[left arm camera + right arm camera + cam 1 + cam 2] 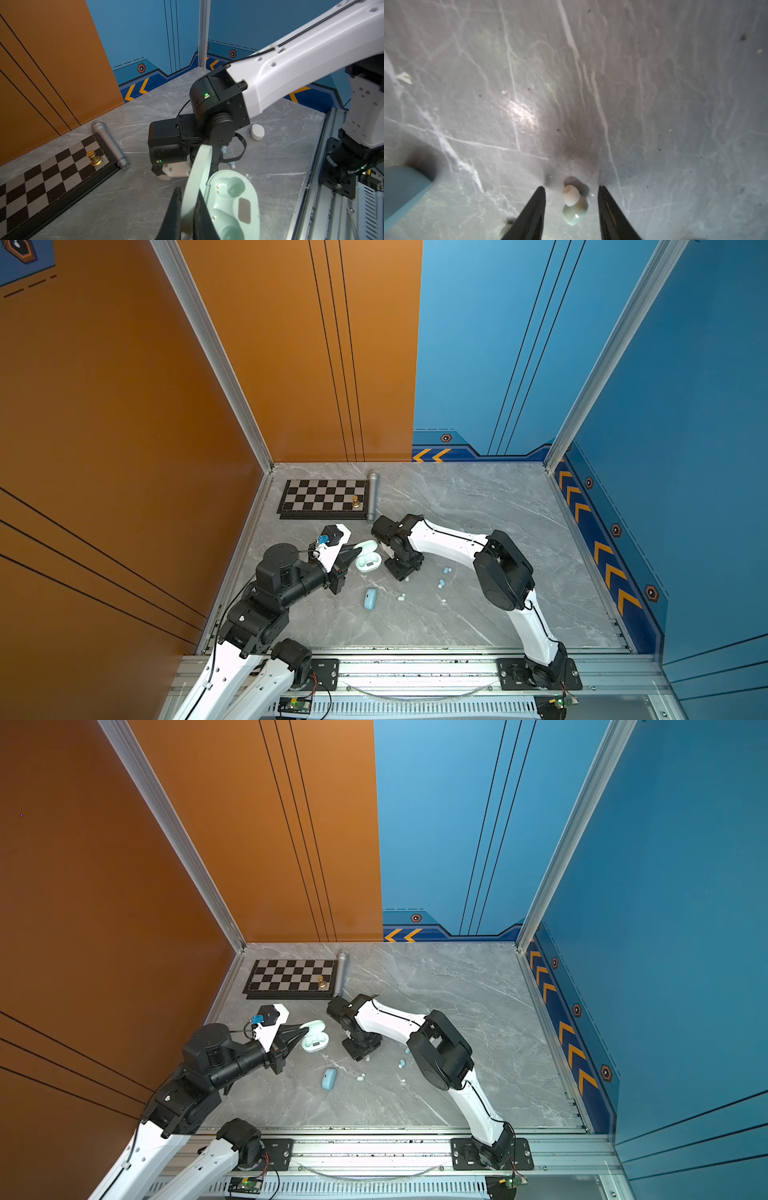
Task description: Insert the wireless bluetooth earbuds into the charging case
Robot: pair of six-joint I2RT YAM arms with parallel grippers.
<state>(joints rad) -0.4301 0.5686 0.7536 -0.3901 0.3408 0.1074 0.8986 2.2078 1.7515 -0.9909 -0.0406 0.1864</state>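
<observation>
Mint charging case [228, 199] held open left of centre above the marble table [478, 510], left gripper [188, 192] pinched shut on its raised lid [200, 166]; right gripper [571, 187] part-open, jaws straddling a mint earbud [574, 209] just right of the case

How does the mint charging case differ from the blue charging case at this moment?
The mint case stands open with its lid raised; the blue case is closed. The left gripper pinches the mint case's lid; the blue case lies free, touched by nothing. The mint case's wells show empty; the blue case's inside is hidden. Both are rounded, pebble-shaped pastel cases.
</observation>
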